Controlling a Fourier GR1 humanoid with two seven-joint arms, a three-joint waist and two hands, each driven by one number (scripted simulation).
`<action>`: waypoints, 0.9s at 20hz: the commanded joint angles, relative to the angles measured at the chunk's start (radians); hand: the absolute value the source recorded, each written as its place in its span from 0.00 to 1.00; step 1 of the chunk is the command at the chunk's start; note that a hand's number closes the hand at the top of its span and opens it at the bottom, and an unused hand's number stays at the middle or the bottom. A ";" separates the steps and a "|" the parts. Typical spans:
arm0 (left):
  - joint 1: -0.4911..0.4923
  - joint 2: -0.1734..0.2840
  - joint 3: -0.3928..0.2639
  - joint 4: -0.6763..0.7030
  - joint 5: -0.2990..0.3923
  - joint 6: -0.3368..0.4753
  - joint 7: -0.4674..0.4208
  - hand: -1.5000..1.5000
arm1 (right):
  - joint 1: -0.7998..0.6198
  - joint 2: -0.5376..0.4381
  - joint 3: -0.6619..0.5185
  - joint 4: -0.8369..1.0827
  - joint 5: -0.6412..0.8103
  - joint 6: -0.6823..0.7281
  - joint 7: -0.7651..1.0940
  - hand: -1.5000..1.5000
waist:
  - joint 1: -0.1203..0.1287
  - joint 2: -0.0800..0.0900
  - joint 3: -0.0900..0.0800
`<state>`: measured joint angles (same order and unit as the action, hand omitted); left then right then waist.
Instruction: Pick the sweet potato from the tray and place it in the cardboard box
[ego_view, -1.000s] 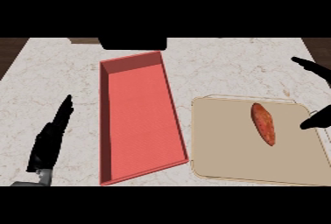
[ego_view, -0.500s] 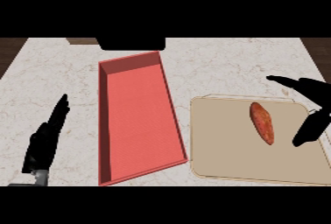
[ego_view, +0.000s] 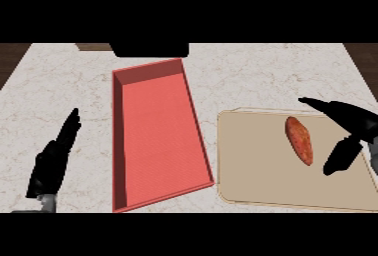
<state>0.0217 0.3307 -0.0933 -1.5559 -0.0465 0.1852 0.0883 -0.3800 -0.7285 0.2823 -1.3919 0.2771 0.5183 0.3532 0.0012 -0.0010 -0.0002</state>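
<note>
Right hand (ego_view: 353, 131), fingers spread apart, hovers just right of the sweet potato (ego_view: 299, 140) on the tray (ego_view: 251, 165).

Kitchen: marble counter (ego_view: 280, 75), sweet potato (ego_view: 299, 140) on tray (ego_view: 258, 170).

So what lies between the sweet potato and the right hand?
Head view: only bare tray surface separates the sweet potato from the open right hand.
</note>
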 joint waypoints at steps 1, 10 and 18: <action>0.047 -0.007 0.026 -0.035 0.011 -0.039 -0.020 0.50 | 0.065 0.034 -0.014 -0.011 0.090 -0.002 -0.011 0.00 | 0.002 0.000 0.000; -0.004 -0.076 0.044 0.022 -0.083 -0.037 -0.024 0.50 | 0.034 0.139 -0.116 0.024 0.196 0.073 -0.052 0.00 | 0.001 0.001 0.000; -0.016 -0.084 0.064 -0.085 -0.094 -0.073 0.098 0.50 | 0.018 0.187 -0.147 0.139 0.308 0.055 -0.151 0.00 | 0.005 0.001 0.001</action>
<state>-0.0138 0.2665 -0.0091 -1.5376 -0.1127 0.1044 0.1066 -0.3465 -0.5543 0.1527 -1.3184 0.5403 0.5752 0.2635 0.0033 -0.0001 -0.0001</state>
